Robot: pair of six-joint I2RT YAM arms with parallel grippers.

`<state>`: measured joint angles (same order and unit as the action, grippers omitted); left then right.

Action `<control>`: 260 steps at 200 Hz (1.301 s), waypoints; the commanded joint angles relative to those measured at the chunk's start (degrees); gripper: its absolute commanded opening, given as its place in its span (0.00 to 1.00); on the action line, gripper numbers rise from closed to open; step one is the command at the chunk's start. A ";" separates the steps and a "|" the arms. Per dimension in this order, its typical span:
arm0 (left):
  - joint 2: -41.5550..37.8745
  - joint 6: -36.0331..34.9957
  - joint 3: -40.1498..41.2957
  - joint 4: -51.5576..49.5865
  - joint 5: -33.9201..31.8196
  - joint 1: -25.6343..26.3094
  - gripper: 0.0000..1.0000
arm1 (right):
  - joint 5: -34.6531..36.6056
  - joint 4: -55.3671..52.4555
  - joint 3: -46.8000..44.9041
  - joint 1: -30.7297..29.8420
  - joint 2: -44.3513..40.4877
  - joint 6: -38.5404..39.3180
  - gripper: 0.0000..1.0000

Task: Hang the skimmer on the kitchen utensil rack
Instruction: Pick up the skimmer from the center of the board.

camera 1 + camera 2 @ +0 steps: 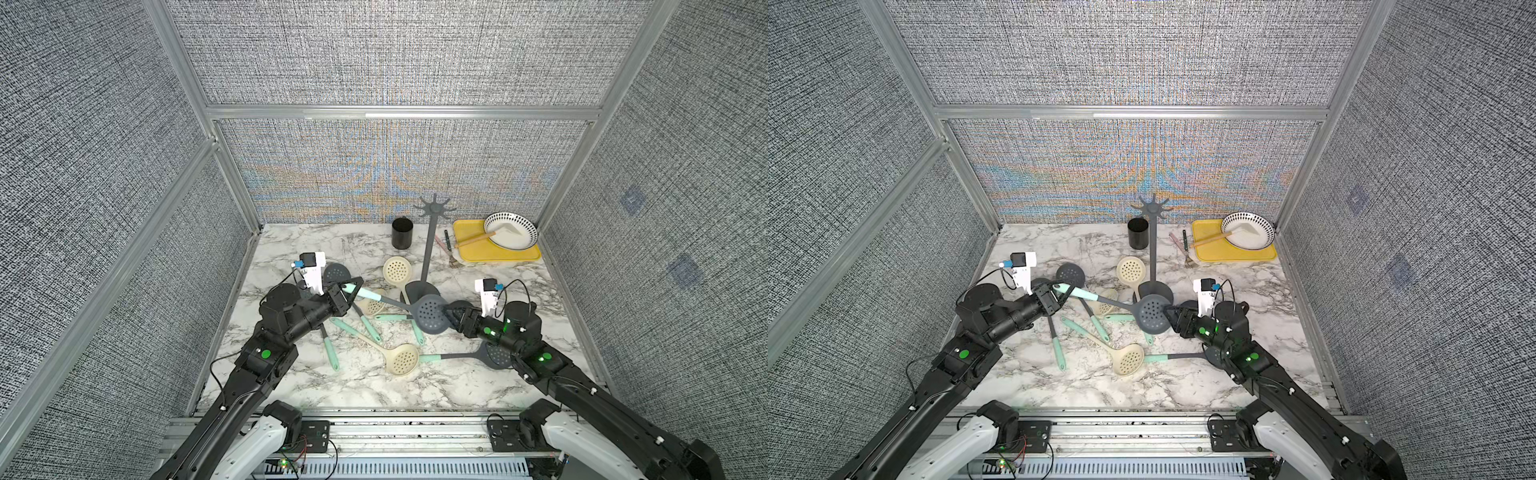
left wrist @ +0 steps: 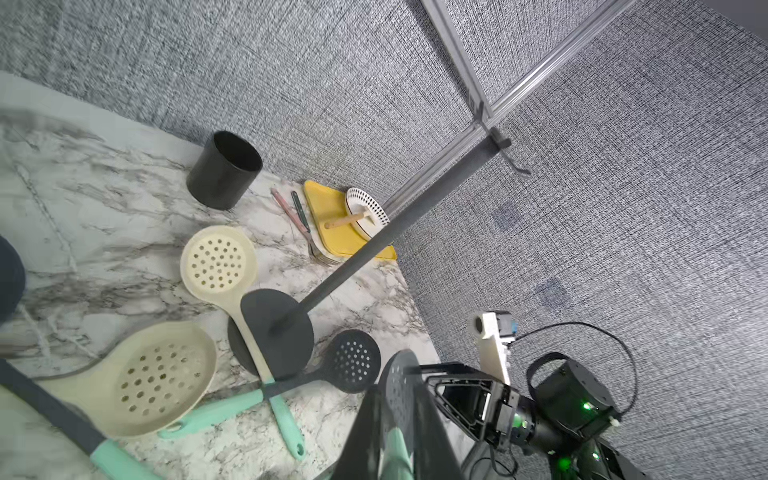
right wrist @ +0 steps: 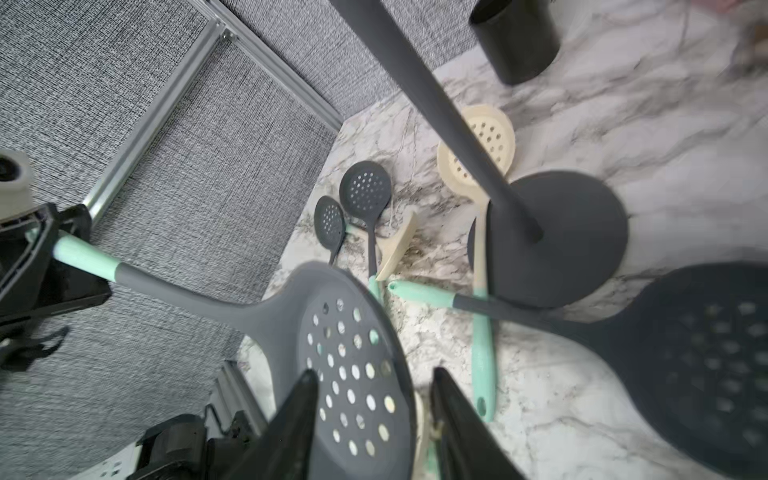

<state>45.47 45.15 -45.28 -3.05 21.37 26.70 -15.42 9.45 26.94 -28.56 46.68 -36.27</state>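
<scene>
Marble tabletop [image 1: 457, 382] | left gripper [image 1: 353, 289] clamped on dark grey perforated skimmer [image 1: 430, 311], mint handle end | right gripper [image 1: 451, 314] jaws apart around its head | tall dark grey hooked rack [image 1: 430, 249] beyond, hooks bare: hanging not yet done

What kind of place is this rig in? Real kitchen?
Probably a lab test cell, not a kitchen: grey fabric panels in an aluminium frame enclose a marble-look tabletop, with skimmers and a utensil rack laid out as props.
</scene>
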 commanded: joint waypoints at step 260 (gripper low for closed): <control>18.88 -9.55 -21.26 -20.42 10.58 1.01 0.02 | 17.19 9.39 24.71 -27.60 27.81 47.64 0.24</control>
<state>64.07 36.03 -66.30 -25.06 31.05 27.70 0.47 15.59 51.75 -55.94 74.41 11.73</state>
